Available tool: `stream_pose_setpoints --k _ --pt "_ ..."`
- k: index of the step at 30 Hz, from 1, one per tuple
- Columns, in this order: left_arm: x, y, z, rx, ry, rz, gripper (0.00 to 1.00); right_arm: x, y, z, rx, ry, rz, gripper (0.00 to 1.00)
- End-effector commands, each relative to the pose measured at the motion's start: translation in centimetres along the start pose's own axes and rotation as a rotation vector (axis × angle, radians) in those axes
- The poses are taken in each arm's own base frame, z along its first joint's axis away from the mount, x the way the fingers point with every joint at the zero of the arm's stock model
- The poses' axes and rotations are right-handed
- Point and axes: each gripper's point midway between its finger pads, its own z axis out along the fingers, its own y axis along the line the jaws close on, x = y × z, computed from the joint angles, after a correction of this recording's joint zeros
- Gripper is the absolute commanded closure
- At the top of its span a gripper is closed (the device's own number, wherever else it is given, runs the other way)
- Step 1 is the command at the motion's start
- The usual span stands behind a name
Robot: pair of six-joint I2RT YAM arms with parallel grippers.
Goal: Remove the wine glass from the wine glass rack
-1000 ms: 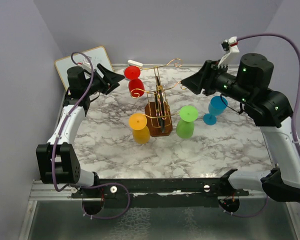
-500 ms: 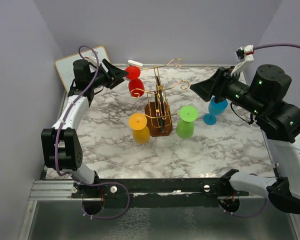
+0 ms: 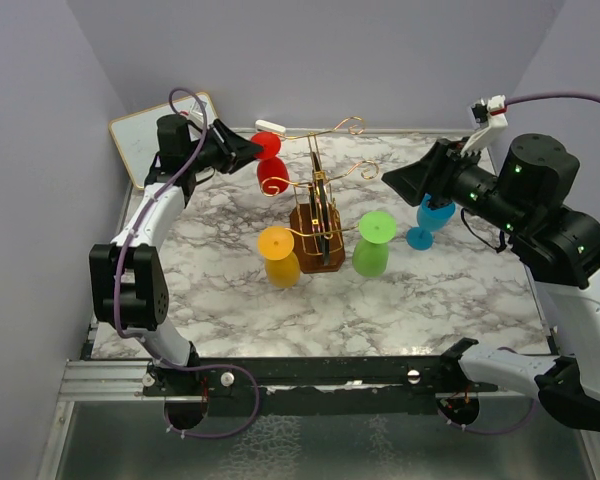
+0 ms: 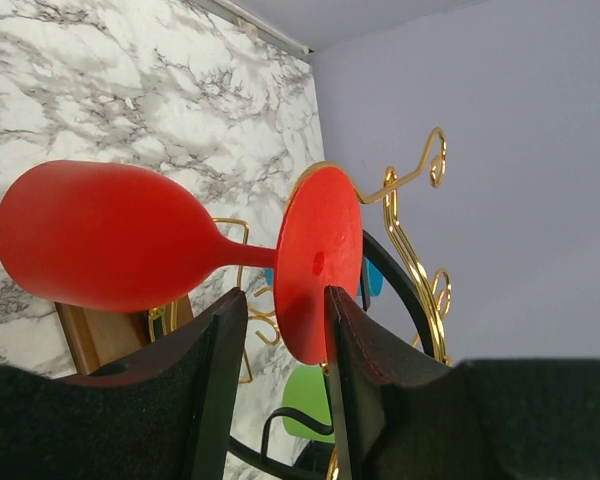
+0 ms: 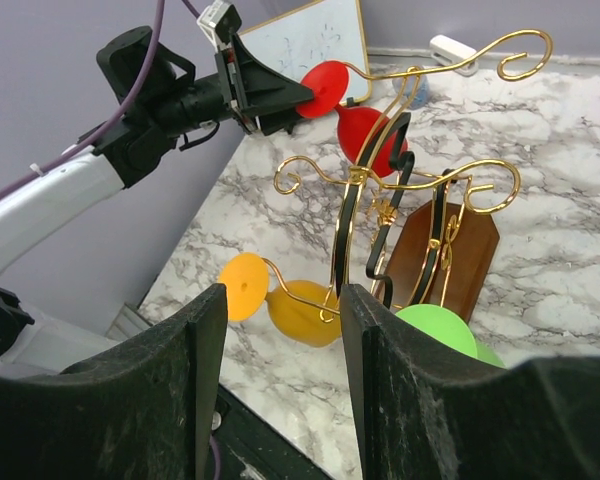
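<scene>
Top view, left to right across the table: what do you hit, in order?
Whiteboard → orange glass → rack base → green glass → blue glass. Red glass left out: it overlaps the orange one's span.

Red wine glass (image 4: 110, 235); gold wine glass rack (image 3: 315, 245); grey-veined white marble table (image 3: 430, 290).
</scene>
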Motion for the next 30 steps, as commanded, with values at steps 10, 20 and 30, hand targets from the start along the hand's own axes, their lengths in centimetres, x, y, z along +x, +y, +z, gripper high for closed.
stream_pose_setpoints --k 10,20,30 --pt "-0.2 -1.9 -0.5 0.038 0.005 0.023 0.96 -0.6 -0.6 -0.7 0.034 -0.050 0.013 0.51" --pt "-0.2 -4.7 -1.7 0.100 -0.013 -0.113 1.00 -1.1 -0.7 -1.5 0.048 -0.079 0.019 0.52" --pt "-1.7 -6.8 -2.4 0.124 -0.082 -0.180 1.00 -1.3 -0.6 -2.0 0.044 -0.099 0.025 0.52"
